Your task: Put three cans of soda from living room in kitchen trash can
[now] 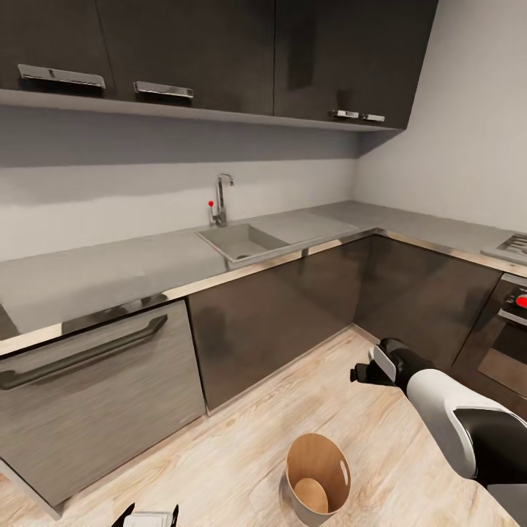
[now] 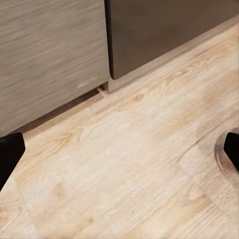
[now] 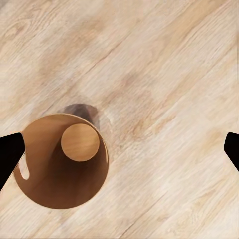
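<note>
Now the right jaws (image 3: 119,149) are wide apart and hold nothing, up over the floor (image 3: 164,74). The tash can (image 3: 62,162) sits at the lower left below them, looking empty. The left jaws (image 2: 119,149) are apart too, holding nothing.

Grey L-shaped surface (image 1: 110,271) runs along two walls, meeting in the far corner. Sink (image 1: 240,241) is recessed into it, tall chrome tap (image 1: 222,196) behind the basin, small red knob (image 1: 211,203) just beside the tap. Dark upper cabinets (image 1: 219,51) with chrome bar handles (image 1: 61,75). Below: brushed-grey dishwasher front (image 1: 95,395) with dark bar handle, glossy dark base cabinets (image 1: 278,315). Oven (image 1: 505,329) with red dial, hob edge (image 1: 512,245) above it. Light wood plank floor (image 1: 241,446).
</note>
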`<state>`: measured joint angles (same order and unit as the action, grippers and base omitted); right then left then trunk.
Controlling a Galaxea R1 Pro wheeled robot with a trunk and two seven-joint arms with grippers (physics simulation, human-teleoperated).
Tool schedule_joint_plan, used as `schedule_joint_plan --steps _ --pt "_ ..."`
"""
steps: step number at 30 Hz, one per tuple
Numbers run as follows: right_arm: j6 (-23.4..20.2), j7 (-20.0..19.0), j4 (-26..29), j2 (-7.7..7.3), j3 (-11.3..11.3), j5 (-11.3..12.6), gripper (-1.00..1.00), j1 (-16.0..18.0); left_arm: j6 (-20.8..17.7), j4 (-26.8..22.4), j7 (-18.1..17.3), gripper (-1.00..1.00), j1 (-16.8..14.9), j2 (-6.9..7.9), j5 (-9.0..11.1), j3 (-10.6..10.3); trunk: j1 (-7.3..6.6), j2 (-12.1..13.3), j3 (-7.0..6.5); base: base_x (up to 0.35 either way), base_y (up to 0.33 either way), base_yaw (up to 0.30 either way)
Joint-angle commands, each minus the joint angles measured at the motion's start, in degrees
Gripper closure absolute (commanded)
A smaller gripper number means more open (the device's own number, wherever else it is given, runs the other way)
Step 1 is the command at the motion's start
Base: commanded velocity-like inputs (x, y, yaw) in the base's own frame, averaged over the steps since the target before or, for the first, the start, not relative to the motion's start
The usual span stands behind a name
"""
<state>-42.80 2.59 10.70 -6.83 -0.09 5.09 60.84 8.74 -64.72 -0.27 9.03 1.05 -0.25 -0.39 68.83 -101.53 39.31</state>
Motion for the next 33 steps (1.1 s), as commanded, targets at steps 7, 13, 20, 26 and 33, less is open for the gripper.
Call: schedule_joint_plan --steps 7,13,20,26,33 --pt "0.9 -0.1 0.0 0.01 0.0 0.0 -1.00 0.0 -0.1 0.0 0.0 -1.00 -0.1 -0.06 0.0 0.0 1.54 -2.8 1.26 0.000 0.000 0.000" --pt "1.0 -0.1 0.0 0.05 0.0 0.0 -1.00 0.0 -0.1 0.1 0.0 -1.00 -0.1 -0.07 0.0 0.0 2.86 -5.2 2.33 0.000 0.000 0.000" --pt "1.0 -0.1 -0.1 0.06 0.1 0.0 -1.00 0.0 -0.1 1.1 -0.1 -1.00 -0.1 -0.09 0.0 0.0 4.39 -8.0 3.59 0.000 0.000 0.000" --pt "1.1 -0.1 -0.1 0.06 0.2 0.0 -1.00 0.0 -0.1 1.3 -0.1 -1.00 -0.1 -0.09 0.0 -0.1 5.71 -10.4 4.67 0.000 0.000 0.000" --pt "1.2 -0.1 -0.1 0.06 0.1 0.1 -1.00 -0.1 -0.1 1.3 -0.1 -1.00 -0.1 -0.09 0.0 -0.1 7.25 -13.2 5.92 0.000 0.000 0.000"
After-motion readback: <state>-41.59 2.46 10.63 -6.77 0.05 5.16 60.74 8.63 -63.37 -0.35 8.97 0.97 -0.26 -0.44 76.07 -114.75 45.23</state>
